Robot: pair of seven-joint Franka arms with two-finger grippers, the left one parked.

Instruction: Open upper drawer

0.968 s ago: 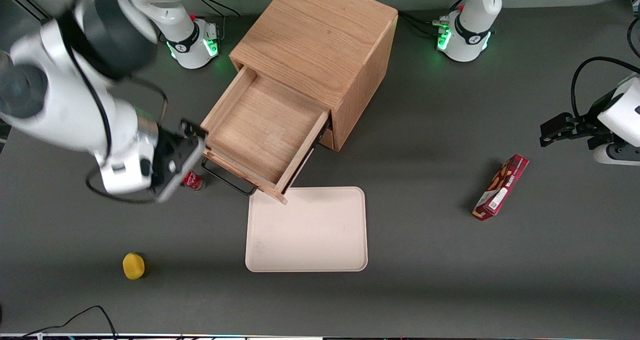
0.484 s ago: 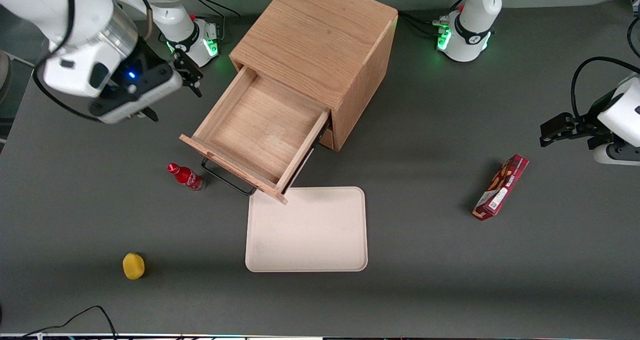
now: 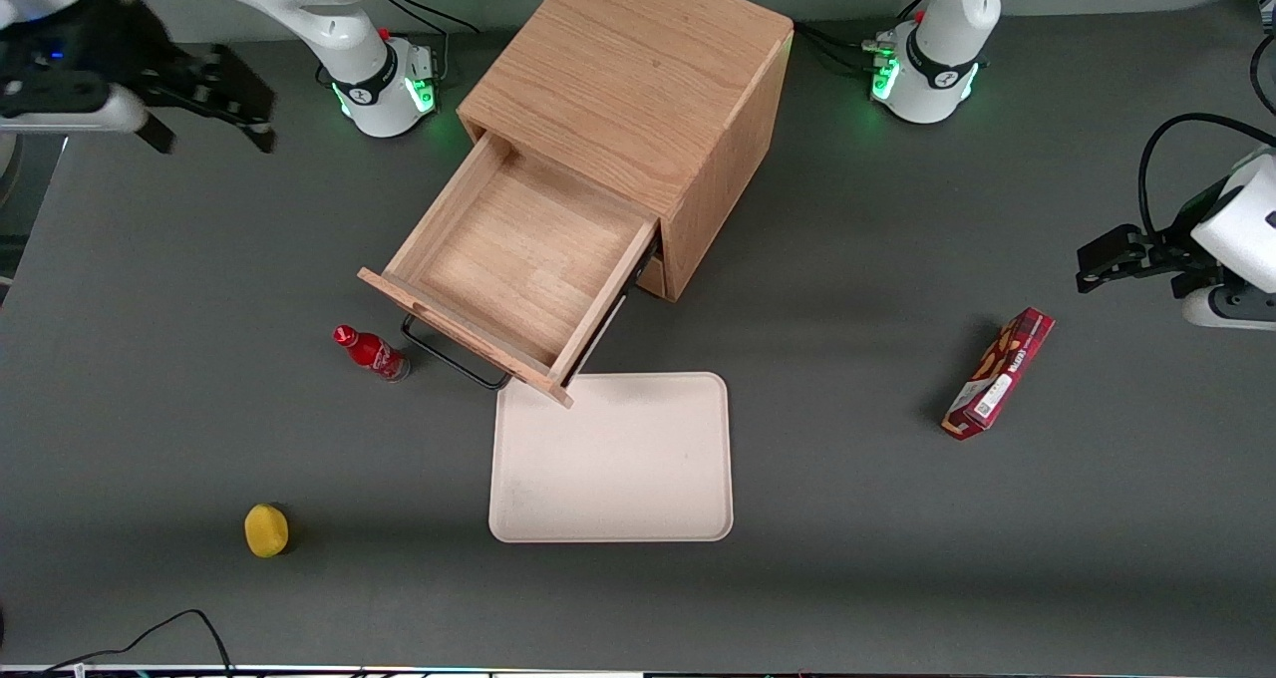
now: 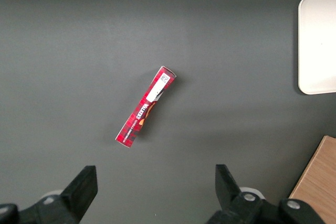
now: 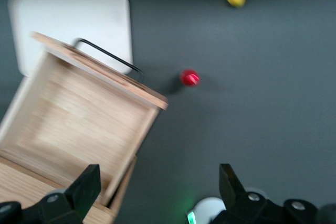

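Jaws wide and empty on the gripper (image 3: 214,110) up toward the working arm's end of the counter (image 3: 897,578), well apart from the upper drawer (image 3: 518,259) standing far out of the cabinet (image 3: 628,80): probably done, so withdraw without brushing the drawer's front.

A black gripper (image 3: 214,100) with two blunt, wedge-shaped fingers (image 5: 85,186) is carried on the working arm (image 3: 329,20), at about ten o'clock from the cabinet. Glossy white rounded shells are seen on that arm (black band near the base). Green lights and black cables are shown at its base (image 3: 394,95).
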